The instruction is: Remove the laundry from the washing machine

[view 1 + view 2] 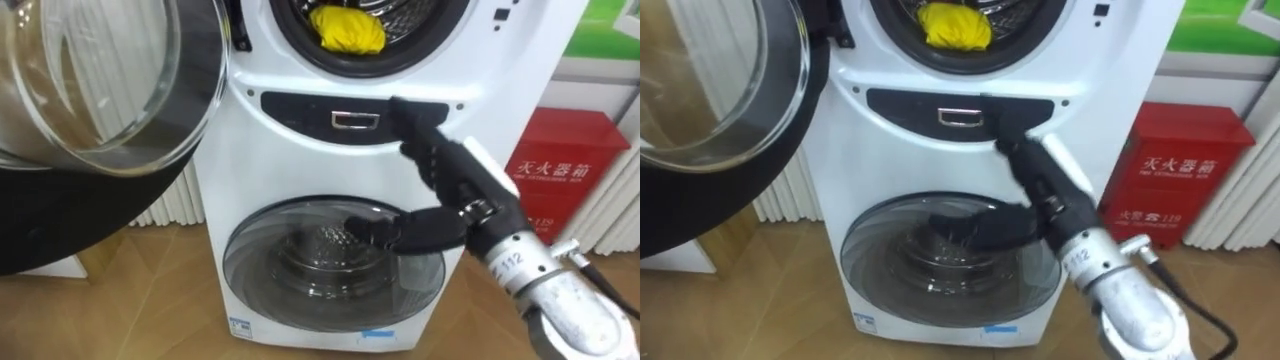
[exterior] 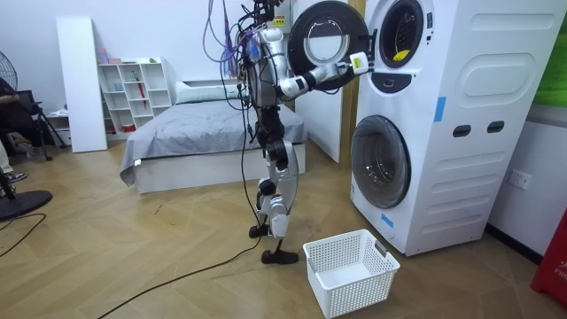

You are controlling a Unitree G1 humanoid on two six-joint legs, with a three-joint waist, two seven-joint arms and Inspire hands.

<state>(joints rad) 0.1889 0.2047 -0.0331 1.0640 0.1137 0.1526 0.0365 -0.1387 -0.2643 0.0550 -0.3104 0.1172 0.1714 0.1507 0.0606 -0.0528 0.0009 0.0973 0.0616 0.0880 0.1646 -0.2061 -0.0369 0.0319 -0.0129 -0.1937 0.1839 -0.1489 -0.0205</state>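
Inside upper drum [image 1: 405, 18], yellow cloth [image 1: 347, 30] (crosswise)

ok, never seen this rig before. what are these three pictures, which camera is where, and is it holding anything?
Two pictures come from a stereo camera on a humanoid robot's head, looking down at its work. The third comes from a camera standing in the room.

The robot stands in front of a stacked washing machine. Its upper door is swung open, and a yellow cloth lies in the upper drum. The lower door is shut.

The dark shape in the eye views is the robot's right hand, raised in front of the panel between the two drums. Its fingers are straight and hold nothing.

A white basket stands on the floor near the robot's feet, probably for the clothes.
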